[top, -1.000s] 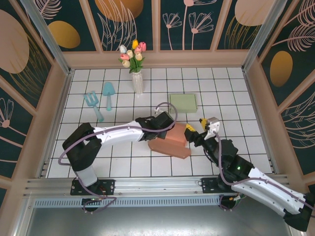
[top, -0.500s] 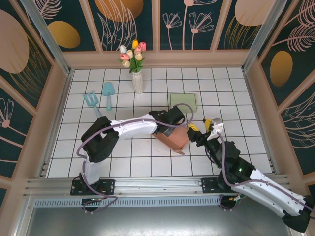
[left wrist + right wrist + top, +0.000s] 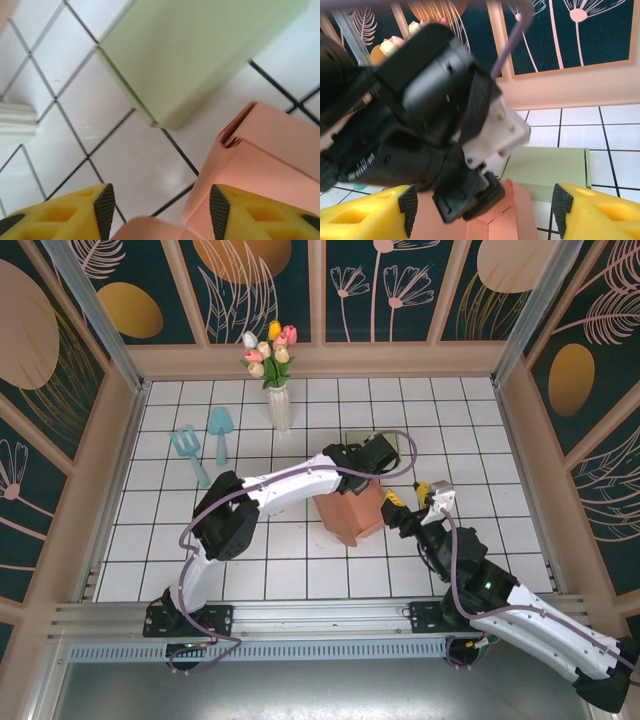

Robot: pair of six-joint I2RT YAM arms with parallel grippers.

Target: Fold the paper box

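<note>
Paper box (image 3: 352,515), salmon-pink, half-erected.
Left end effector (image 3: 161,200) released at its 12 o'clock; right end effector (image 3: 485,205) released, 3 o'clock.

Paper box (image 3: 352,512): matt salmon card, creases crisp. Green box (image 3: 190,55), the same matt, smooth card. Desk (image 3: 250,570) gleams, glossy white tile with dark grout. Left jaws: moulded yellow plastic, black rubbery pads (image 3: 104,207). Vase (image 3: 280,405) ribbed, white, ceramic-looking.

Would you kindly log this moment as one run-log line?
left gripper: open at paper box | right gripper: open | green pad: behind paper box
</note>
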